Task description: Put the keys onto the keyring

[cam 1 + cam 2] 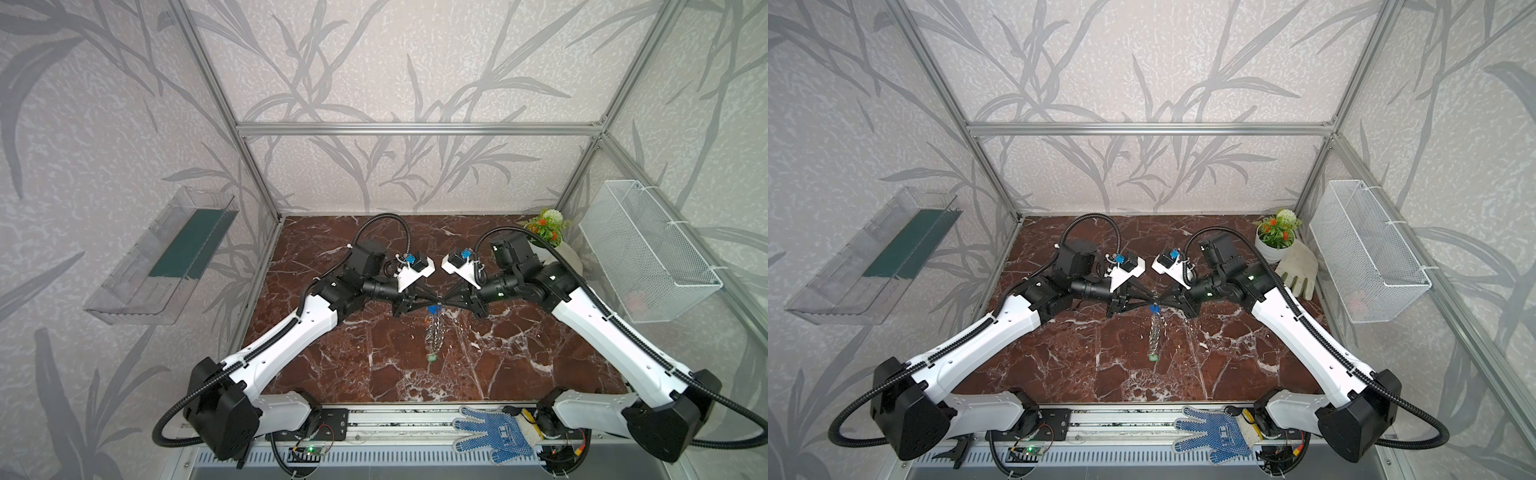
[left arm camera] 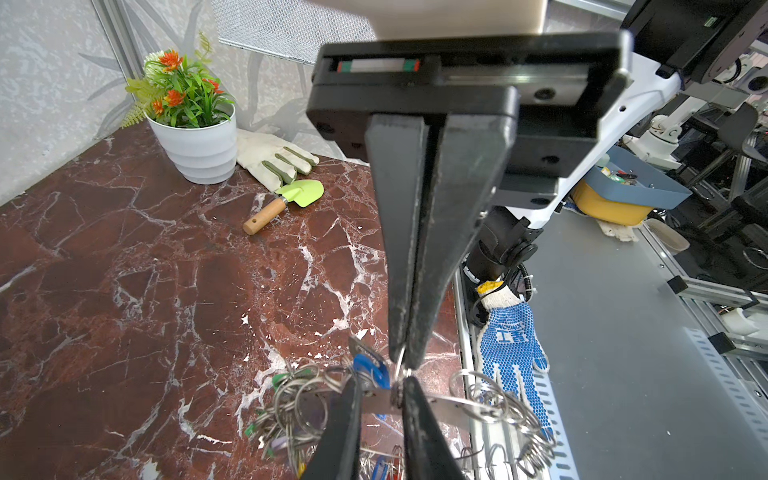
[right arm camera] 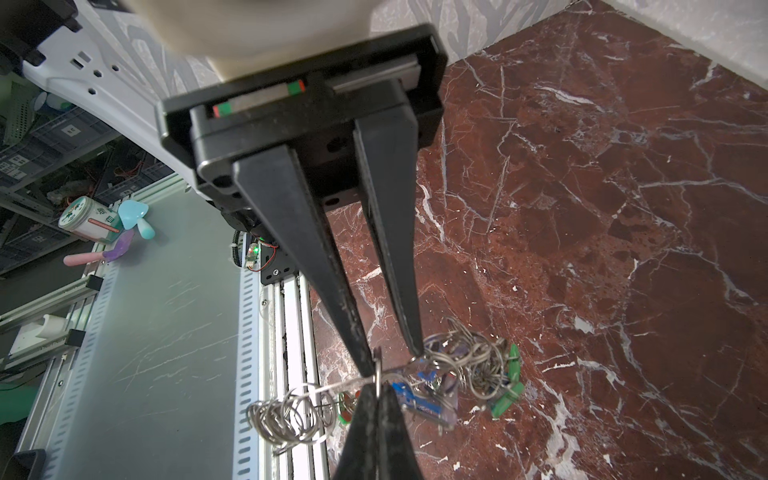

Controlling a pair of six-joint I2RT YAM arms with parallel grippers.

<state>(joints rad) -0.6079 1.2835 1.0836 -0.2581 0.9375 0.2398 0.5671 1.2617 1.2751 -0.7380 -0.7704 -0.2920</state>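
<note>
Between the tips of the two claws, which meet nose to nose over the middle of the desk (image 2: pixel 124 270), the keyring (image 1: pixel 433 332) is held. The right claw (image 2: pixel 402 359) is seen closed tight, with one small wire ring (image 2: pixel 399 368) from the keyring's rim pinched at its tips. The left claw (image 3: pixel 392 358) is set with its jaws a little apart, and the flat grey metal of the keyring lies between them; whether it is pressed cannot be told. Below and beside the claws, loose wire rings (image 3: pixel 286 415) are bunched round the rim. Among them keys (image 3: pixel 415 399) are seen, with a blue tag (image 2: pixel 372 365) just beside the left claw's tip and green tags (image 3: pixel 513 361) farther off.
</note>
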